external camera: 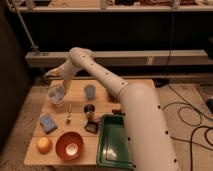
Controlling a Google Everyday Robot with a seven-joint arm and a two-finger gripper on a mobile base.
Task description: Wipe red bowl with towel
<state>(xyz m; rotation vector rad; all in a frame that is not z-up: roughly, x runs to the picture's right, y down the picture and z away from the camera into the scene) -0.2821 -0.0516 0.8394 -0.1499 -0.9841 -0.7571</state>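
Camera view: we saw white, smooth-shelled arm [107, 82] arching over wooden bench [79, 127]. Claw [57, 90] hung at bench's far left, fingers spread wide, directly at towel [56, 98], a soft, crumpled pale blue-grey cloth. It was not gripping cloth. Red bowl [69, 146], round, shallow and glossy with pale centre, sat at near edge, well apart from towel. Round orange fruit [44, 145] lay just beside bowl, flat blue sponge [48, 123] behind it. Cylindrical blue cup [90, 91] stood near towel; rectangular green tray [115, 146] lay right of bowl.
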